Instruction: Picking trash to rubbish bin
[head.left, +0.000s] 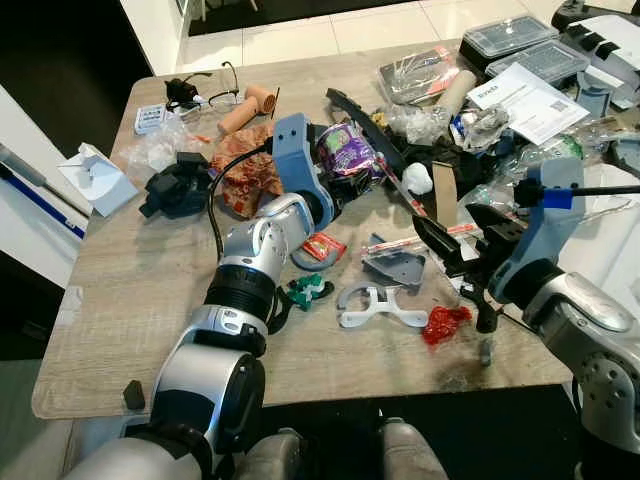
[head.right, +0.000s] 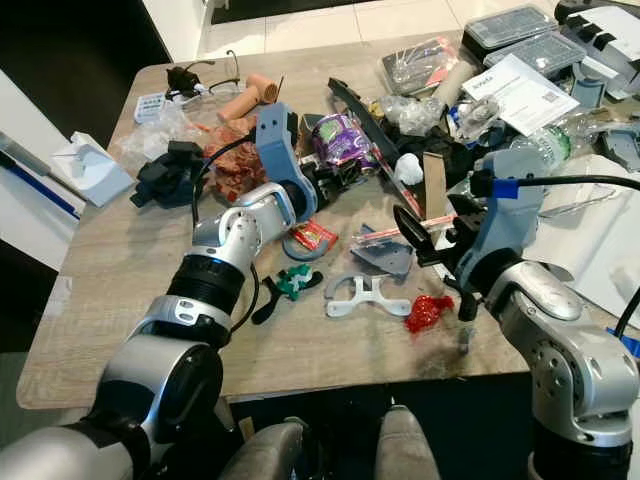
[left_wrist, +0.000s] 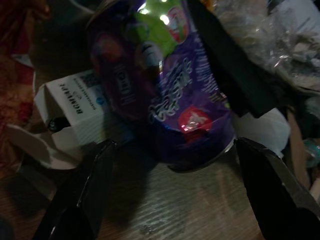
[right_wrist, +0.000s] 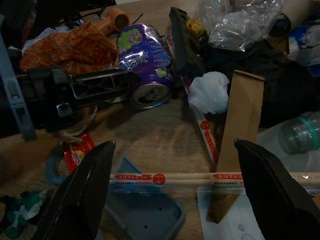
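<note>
Purple can (head.left: 346, 148): a crushed purple and green drink can lying on its side on the desk, near the middle of the clutter, its open end toward the robot; a long black strip (head.left: 365, 130) lies just beside it on the robot's right.

Left gripper (left_wrist: 170, 165): stretched forward over the desk, jaws open with one black finger on each side of the can's near end; no finger is seen touching the can.

White box (left_wrist: 75, 107): a small printed carton just beside the can, close to one finger of the left gripper.

Right gripper (right_wrist: 172, 192): held low over the desk's right part, well apart from the can, jaws wide open and empty, pointing across the desk toward the can.

Chopsticks (right_wrist: 200, 178): a wrapped pair with red print lying flat on the desk, across the gap between the right gripper's fingers.

Grey tray (head.left: 395, 267): a small blue-grey plastic piece on the desk, beside the chopsticks.

Brown card (right_wrist: 240, 135): a folded strip lying on the desk beside a crumpled white wad (right_wrist: 210, 92).

Red wrappers: a small red sachet (head.left: 322, 246) under the left forearm, and a crumpled red scrap (head.left: 444, 322) near the front edge.

White plastic part (head.left: 378, 305): flat on the desk between the two arms, next to a green scrap (head.left: 307, 290).

Orange wrapper (head.left: 246, 170): crumpled, on the robot's left of the can.

Desk (head.left: 130, 290): light wood grain, bare on the near left, crowded with bags, boxes and papers at the far right.
</note>
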